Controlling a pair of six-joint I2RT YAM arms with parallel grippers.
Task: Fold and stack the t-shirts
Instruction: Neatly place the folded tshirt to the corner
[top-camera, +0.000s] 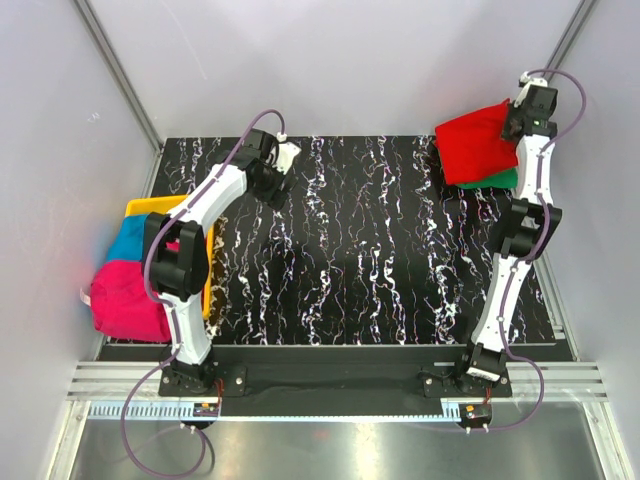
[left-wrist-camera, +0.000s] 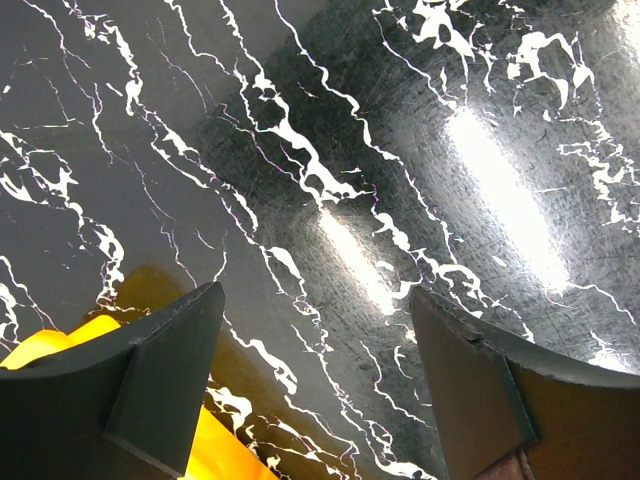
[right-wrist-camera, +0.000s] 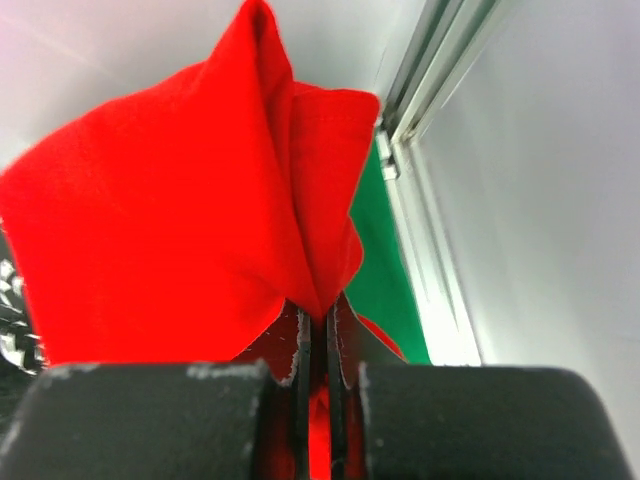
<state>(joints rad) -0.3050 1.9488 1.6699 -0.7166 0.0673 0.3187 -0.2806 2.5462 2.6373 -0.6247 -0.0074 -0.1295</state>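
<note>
The red t-shirt (right-wrist-camera: 180, 220) is pinched in the right gripper (right-wrist-camera: 318, 330), bunched ahead of it, the green t-shirt (right-wrist-camera: 385, 270) beneath; it should be lowered squarely, edges matched. The left gripper (left-wrist-camera: 318, 305) is spread, empty

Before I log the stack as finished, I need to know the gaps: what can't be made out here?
- green t-shirt: top view, mostly under the red t-shirt; fold unseen.
- turquoise t-shirt, magenta t-shirt: top view, partly behind the left arm.
- yellow tray: mostly covered.
- right tool: wrist view, tips buried in red cloth.
</note>
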